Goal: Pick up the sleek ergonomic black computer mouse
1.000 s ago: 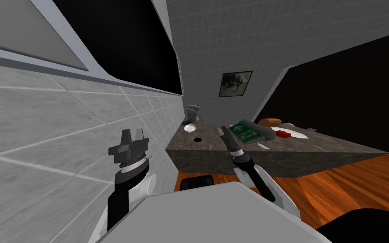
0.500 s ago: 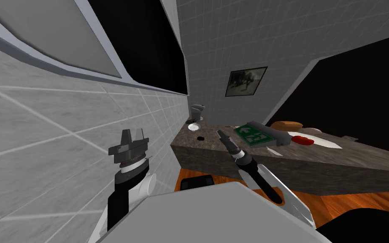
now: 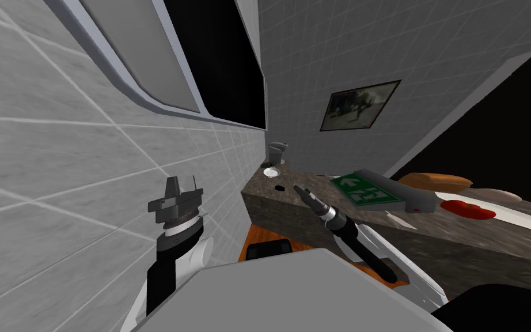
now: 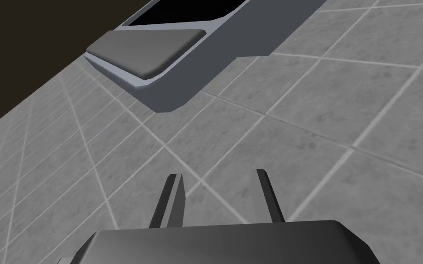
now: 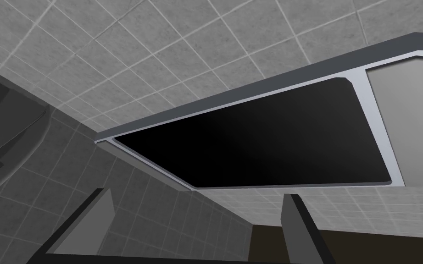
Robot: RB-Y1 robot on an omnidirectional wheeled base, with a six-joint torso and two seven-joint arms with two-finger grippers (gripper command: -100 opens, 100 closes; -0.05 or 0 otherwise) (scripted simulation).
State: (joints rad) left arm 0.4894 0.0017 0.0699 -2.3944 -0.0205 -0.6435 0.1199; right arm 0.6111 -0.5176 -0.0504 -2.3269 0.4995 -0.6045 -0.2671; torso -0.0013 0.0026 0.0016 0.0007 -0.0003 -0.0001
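Fingers empty on both arms; mouse lying free on the surface.
Left fingers (image 3: pixel 173 185) stand partly apart beside the tiled wall, holding nothing. Right fingers (image 3: pixel 299 189) are spread wide and also empty, near the dark mottled surface (image 3: pixel 267 200). The small black mouse (image 3: pixel 279 188) lies just beyond them, near a white dish (image 3: pixel 270 172) and a grey cup (image 3: pixel 279 151).
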